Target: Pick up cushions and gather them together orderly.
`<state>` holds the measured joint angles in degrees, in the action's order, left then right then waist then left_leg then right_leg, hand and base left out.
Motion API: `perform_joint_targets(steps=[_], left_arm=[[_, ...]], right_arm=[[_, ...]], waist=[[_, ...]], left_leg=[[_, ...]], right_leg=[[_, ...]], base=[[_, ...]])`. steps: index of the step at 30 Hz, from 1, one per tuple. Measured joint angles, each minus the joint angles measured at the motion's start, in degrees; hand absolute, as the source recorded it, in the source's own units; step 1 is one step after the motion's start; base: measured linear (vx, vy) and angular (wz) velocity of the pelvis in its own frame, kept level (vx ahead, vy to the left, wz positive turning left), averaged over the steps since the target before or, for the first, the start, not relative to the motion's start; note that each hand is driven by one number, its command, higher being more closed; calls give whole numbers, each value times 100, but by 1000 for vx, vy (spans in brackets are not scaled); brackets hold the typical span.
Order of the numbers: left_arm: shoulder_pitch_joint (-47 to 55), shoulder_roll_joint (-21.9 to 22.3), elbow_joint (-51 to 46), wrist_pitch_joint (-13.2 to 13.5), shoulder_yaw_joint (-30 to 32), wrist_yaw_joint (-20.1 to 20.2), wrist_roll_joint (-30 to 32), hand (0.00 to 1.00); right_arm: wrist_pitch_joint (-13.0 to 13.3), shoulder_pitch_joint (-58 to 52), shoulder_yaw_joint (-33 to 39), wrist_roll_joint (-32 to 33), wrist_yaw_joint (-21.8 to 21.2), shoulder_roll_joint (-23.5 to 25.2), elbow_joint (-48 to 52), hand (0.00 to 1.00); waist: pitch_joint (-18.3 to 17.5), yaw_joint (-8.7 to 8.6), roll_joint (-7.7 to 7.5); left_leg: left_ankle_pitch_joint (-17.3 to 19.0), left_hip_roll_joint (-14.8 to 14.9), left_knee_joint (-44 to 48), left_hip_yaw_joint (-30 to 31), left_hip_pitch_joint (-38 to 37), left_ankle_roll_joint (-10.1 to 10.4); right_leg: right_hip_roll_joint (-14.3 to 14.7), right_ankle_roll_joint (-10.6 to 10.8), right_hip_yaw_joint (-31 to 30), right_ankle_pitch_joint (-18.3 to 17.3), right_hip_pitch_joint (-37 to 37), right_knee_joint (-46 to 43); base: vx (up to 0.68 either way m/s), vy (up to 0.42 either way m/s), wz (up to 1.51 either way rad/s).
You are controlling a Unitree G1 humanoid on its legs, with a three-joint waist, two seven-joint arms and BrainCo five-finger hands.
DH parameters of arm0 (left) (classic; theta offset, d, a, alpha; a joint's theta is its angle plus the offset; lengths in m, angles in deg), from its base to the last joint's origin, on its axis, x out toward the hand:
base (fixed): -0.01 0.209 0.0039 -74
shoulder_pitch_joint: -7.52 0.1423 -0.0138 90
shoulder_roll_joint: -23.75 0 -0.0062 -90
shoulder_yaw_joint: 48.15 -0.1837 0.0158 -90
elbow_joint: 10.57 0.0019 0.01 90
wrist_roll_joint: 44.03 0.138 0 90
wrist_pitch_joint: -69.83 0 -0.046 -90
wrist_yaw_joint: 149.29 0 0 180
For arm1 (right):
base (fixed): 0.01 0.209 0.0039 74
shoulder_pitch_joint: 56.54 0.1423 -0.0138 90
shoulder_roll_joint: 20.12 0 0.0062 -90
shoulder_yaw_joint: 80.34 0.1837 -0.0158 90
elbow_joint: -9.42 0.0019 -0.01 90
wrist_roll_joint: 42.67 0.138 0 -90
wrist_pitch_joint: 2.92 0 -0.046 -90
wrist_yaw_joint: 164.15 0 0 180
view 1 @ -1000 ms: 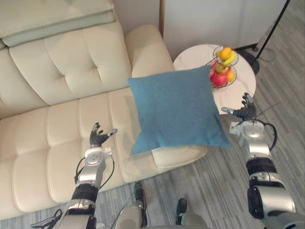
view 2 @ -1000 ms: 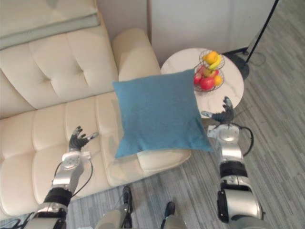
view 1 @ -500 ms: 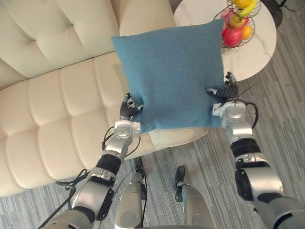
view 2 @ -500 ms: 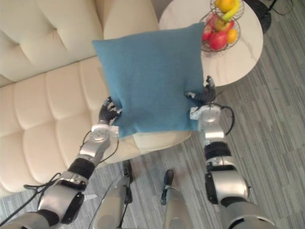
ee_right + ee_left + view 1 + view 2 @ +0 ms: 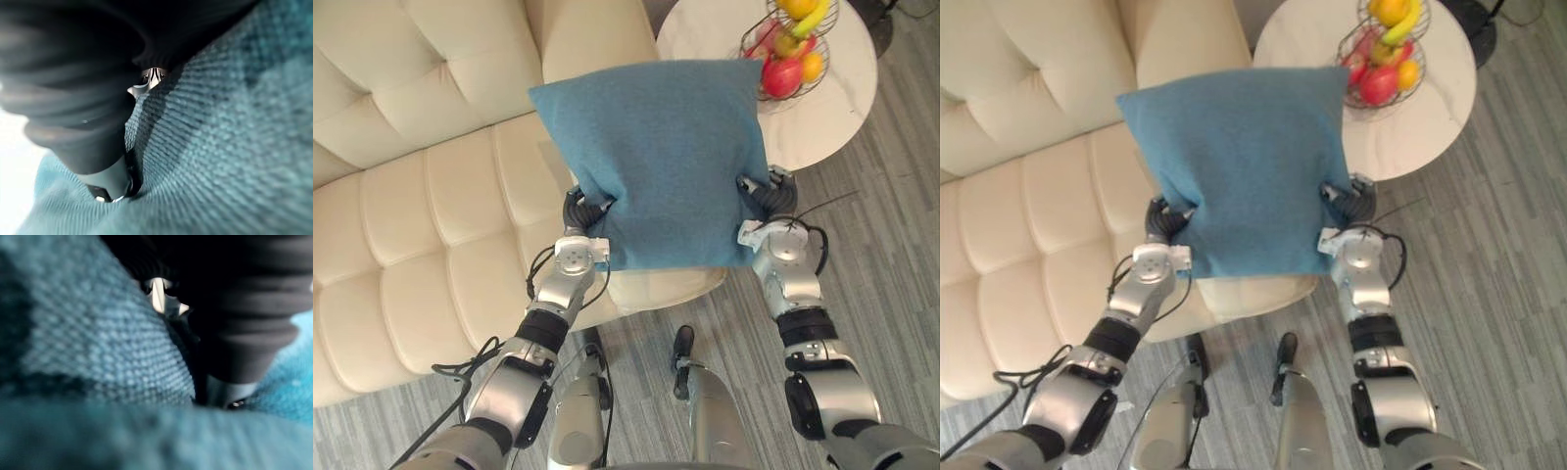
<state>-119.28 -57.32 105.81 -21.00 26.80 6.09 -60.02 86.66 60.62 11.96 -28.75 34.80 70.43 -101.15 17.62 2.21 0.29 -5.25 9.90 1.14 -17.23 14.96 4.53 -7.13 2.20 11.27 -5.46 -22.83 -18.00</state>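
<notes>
A square blue cushion (image 5: 656,157) stands upright over the right end of the cream sofa (image 5: 421,206), in front of its armrest. My left hand (image 5: 576,213) grips the cushion's lower left edge, its fingers curled into the fabric and denting it. My right hand (image 5: 769,196) grips the lower right edge the same way. In the left wrist view the blue weave (image 5: 88,352) presses close against the hand's dark cover (image 5: 244,308). The right wrist view has the same fabric (image 5: 234,137) bunched beside that hand's cover (image 5: 73,73).
A round white side table (image 5: 827,113) stands right of the sofa arm, close behind my right hand. On it sits a wire basket of fruit (image 5: 783,49). Grey plank floor (image 5: 891,255) lies in front and to the right.
Both hands have come in from wide apart to the cushion's lower edges, and their fingers have curled from straight into the fabric. The camera has tilted down, shifting the whole picture.
</notes>
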Motion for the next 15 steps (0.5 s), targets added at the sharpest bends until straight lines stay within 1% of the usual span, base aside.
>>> perform_joint_targets(steps=[1,2,3,4,5,7,9,10,11,12,13,14,15], left_arm=[[55,0,-164,3,-11,2,0,100],[307,-1,-574,6,-28,13,0,100],[350,-1,-616,6,-30,13,0,100],[670,-1,-838,5,-56,21,1,100],[792,0,-910,5,-57,26,2,100],[1296,13,-1156,1,-78,142,4,100],[1699,11,-1382,-4,-85,218,12,100],[2004,33,-1593,-11,-71,260,19,100],[2172,78,-1716,-11,-40,263,19,100],[2412,135,-1889,-6,19,269,22,100],[2677,168,-2040,-1,88,325,28,100],[2812,145,-2177,1,119,390,27,100],[3113,355,-2342,19,179,425,28,100]], right_arm=[[1,-156,4,21,2,21,115,100],[0,-588,11,141,2,144,411,100],[1,-643,13,160,2,172,444,100],[1,-1010,19,198,-1,353,637,100],[0,-1122,22,198,-5,416,680,100],[1,-1658,31,197,-33,598,1014,100],[11,-2073,31,198,-64,724,1345,100],[20,-2309,31,197,-89,812,1571,100],[27,-2387,28,197,-117,831,1656,100],[65,-2506,26,193,-189,865,1764,100],[128,-2744,27,192,-251,1049,1898,100],[172,-2923,20,192,-284,1179,2074,100],[279,-3050,14,190,-339,1157,2222,100]], waist=[[-6,-7,-8],[-12,-14,-19],[-13,-15,-19],[-19,-15,-18],[-19,-19,-18],[-55,-29,-22],[-178,-42,-87],[-259,-66,-97],[-267,-78,-74],[-323,-97,-29],[-530,-121,-82],[-642,-127,-267],[-824,-79,-6]], left_leg=[[0,-14,-4,-18,-44,0],[0,-68,-9,-101,-203,0],[1,-75,-9,-104,-224,0],[1,-108,-6,-111,-420,-1],[1,-117,-4,-110,-498,-1],[2,-146,72,-90,-741,-3],[3,-164,294,-49,-745,-3],[4,-171,400,49,-779,-6],[1,-119,381,81,-904,-11],[28,-17,368,117,-1051,-47],[42,-2,307,173,-1126,-28],[170,-166,353,171,-1198,101],[500,67,456,191,-1271,233]], right_leg=[[-12,0,-2,0,38,-1],[-55,0,-24,0,184,21],[-59,0,-26,0,205,25],[-87,0,-30,0,391,33],[-94,0,-29,0,473,37],[-121,0,-21,0,786,38],[-173,-1,0,0,959,38],[-180,-1,64,0,1057,-88],[-185,-7,77,-4,955,-495],[-157,-90,44,-326,565,-1092],[15,-39,60,-194,882,310],[-27,-193,90,420,998,969],[131,-248,272,299,1210,1027]], base=[[103,35,-3],[85,33,-6],[113,35,-10],[90,17,-6],[120,16,-2],[146,22,16],[151,9,30],[134,-20,23],[126,-39,18],[100,-87,22],[104,-90,36],[192,-109,33],[188,-44,16]])
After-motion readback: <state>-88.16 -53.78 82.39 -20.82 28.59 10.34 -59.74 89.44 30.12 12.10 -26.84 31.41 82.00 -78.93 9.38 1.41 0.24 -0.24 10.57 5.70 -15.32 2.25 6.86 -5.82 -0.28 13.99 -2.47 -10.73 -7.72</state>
